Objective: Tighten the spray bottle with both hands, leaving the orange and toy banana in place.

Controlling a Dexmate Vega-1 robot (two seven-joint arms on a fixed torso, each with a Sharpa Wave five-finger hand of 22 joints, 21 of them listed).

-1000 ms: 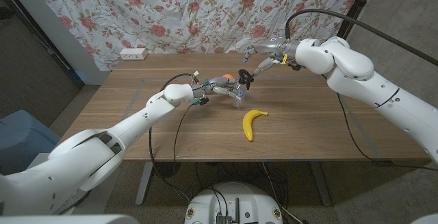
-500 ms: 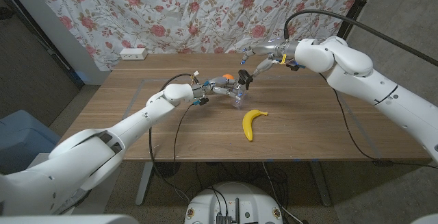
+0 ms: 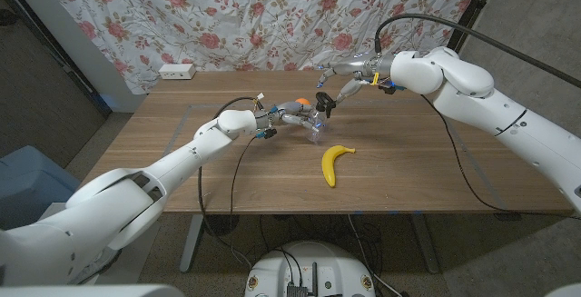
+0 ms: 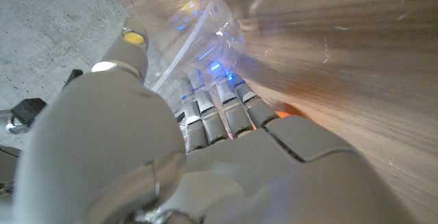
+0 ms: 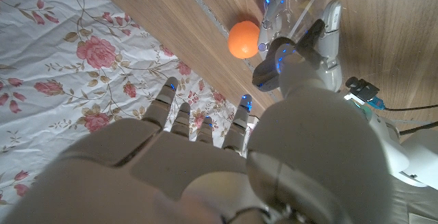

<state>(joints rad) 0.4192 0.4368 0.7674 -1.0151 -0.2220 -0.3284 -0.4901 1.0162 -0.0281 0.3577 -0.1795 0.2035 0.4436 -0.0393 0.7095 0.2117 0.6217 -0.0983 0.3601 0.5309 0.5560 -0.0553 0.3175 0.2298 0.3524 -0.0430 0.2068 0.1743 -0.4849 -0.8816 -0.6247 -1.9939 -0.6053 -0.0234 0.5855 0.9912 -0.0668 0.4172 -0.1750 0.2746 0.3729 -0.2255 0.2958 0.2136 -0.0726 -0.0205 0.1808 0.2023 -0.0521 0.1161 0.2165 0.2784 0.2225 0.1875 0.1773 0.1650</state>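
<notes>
The clear plastic spray bottle [image 3: 315,130] with its black spray head [image 3: 324,103] is gripped near the middle of the wooden bench [image 3: 408,170] by the left hand [image 3: 292,118], its fingers [image 4: 217,107] wrapped around the body. The right hand [image 3: 338,72] is held just above the head, fingers apart and holding nothing. A round orange [image 3: 300,103] sits just behind the bottle, and a yellow toy banana [image 3: 334,163] lies nearer the bench's front edge.

Makeshift lab: floral sheet backdrop [image 3: 272,15], wooden table [image 3: 227,170], power strip [image 3: 177,71].
</notes>
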